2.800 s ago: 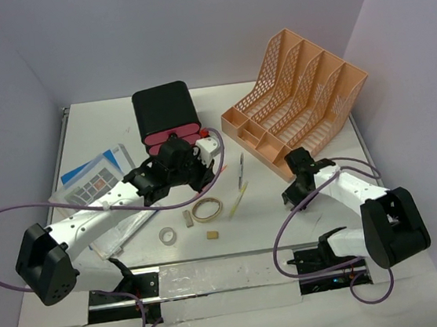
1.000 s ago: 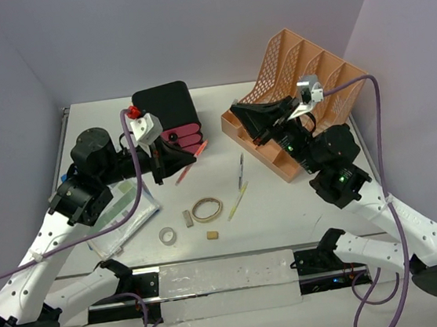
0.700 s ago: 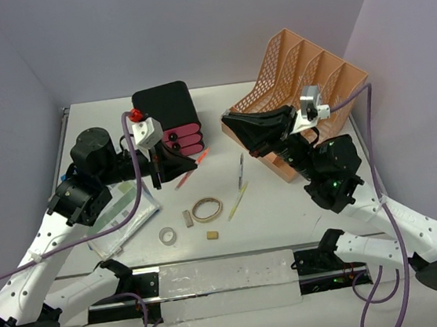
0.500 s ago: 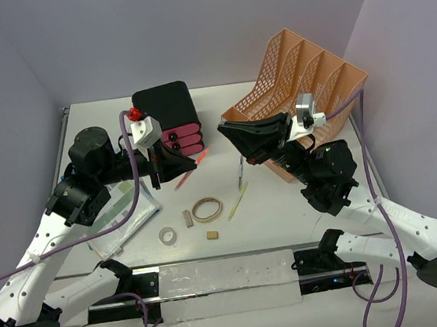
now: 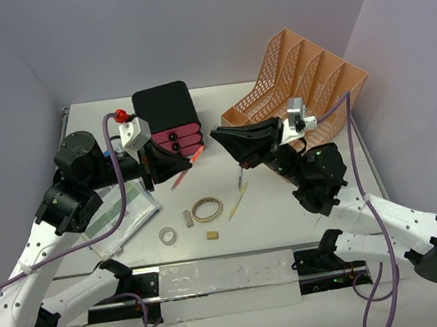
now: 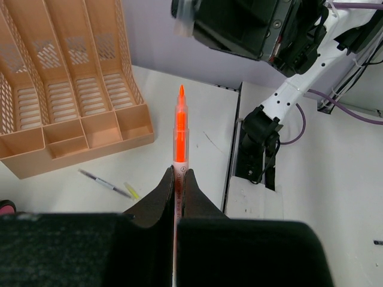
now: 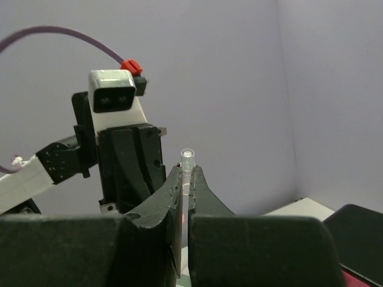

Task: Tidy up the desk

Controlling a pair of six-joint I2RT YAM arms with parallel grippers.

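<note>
- Facing each other above the tabletop [image 5: 268,217], apparently so the pen can be capped.
- Left tool [image 6: 181,173]: clamped on orange highlighter [image 6: 181,134], tip outward.
- Right tool [image 7: 185,170]: clamped on clear cap [image 7: 187,160].

top cam over desk [image 5: 208,105]; wrist cams face-to-face

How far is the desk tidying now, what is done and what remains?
Done: little visible; the peach rack looks unfilled. In hand: the left tool grips an orange marker; the right tool grips a clear cap-like piece. Remaining: pen, tape ring, small blocks and papers lie on the desk.
</note>
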